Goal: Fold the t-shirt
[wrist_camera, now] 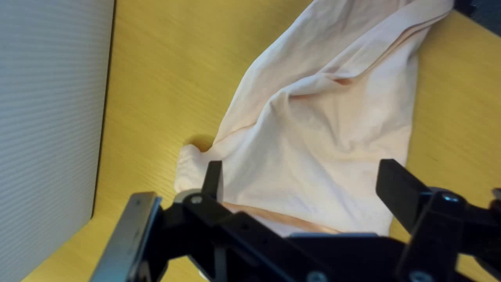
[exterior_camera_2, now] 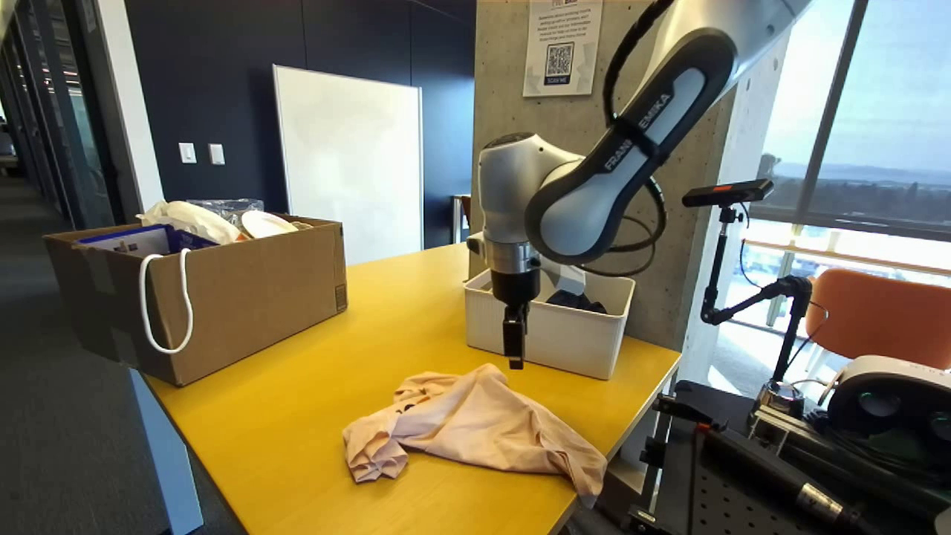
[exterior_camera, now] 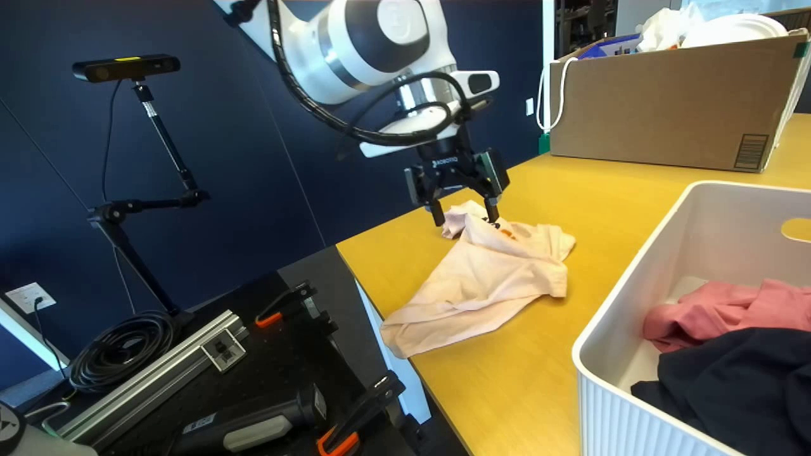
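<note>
Right under your pincer [exterior_camera: 465, 220], the cream t-shirt [exterior_camera: 481, 285] lies on the yellow table [exterior_camera: 519, 380], all lumpy and full of wrinkles. You have the pincer loose, its two jaws wide apart, and it grips nothing. In the wrist view, the jaws are over the two sides of the shirt, but you cannot tell if a tip touches it. In both exterior views, one end of the shirt goes away from the pincer and droops over the table's edge. Near the pincer, toward the left of the wrist view, you see the white bin [wrist_camera: 51, 98], and in the first exterior view a pink cloth [exterior_camera: 722, 313] and a dark cloth [exterior_camera: 741, 380] inside it. Well apart from the pincer, you see a big brown box [exterior_camera: 659, 107].
</note>
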Tool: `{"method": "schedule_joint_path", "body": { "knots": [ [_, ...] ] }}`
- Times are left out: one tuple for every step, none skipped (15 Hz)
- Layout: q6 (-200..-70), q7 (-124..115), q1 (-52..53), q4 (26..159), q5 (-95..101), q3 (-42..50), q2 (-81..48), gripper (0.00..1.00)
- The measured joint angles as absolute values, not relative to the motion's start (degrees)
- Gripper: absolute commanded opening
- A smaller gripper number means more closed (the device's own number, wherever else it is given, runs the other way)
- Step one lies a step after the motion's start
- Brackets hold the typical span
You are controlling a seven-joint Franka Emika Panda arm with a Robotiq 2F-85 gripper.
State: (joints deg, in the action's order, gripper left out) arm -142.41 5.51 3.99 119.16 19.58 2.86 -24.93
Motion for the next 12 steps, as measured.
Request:
{"method": "schedule_joint_path", "body": {
  "knots": [
    [-142.17, 4.60, 4.12, 121.97, 19.44, 2.65, -21.87, 1.00],
    [-142.09, 3.87, 4.13, 124.40, 19.07, 2.39, -19.11, 1.00],
    [-141.92, 3.33, 4.13, 126.39, 18.40, 2.15, -16.73, 1.00],
    [-141.53, 2.69, 4.13, 127.94, 17.72, 1.91, -14.78, 1.00],
    [-141.19, 2.19, 4.13, 129.21, 17.34, 1.69, -13.16, 1.00],
    [-141.10, 1.93, 4.13, 130.06, 17.18, 1.59, -12.13, 1.00],
    [-141.09, 1.79, 4.13, 130.60, 17.08, 1.57, -11.56, 1.00],
    [-141.09, 1.74, 4.13, 130.79, 16.97, 1.57, -11.46, 1.00],
    [-141.09, 1.73, 4.12, 130.89, 16.91, 1.57, -11.46, 1.00],
    [-141.09, 1.72, 4.12, 130.93, 16.88, 1.57, -11.48, 1.00],
    [-141.09, 1.72, 4.13, 130.94, 16.85, 1.57, -11.49, 1.00],
    [-141.10, 1.72, 4.12, 130.94, 16.86, 1.57, -11.54, 1.00]
  ]
}}
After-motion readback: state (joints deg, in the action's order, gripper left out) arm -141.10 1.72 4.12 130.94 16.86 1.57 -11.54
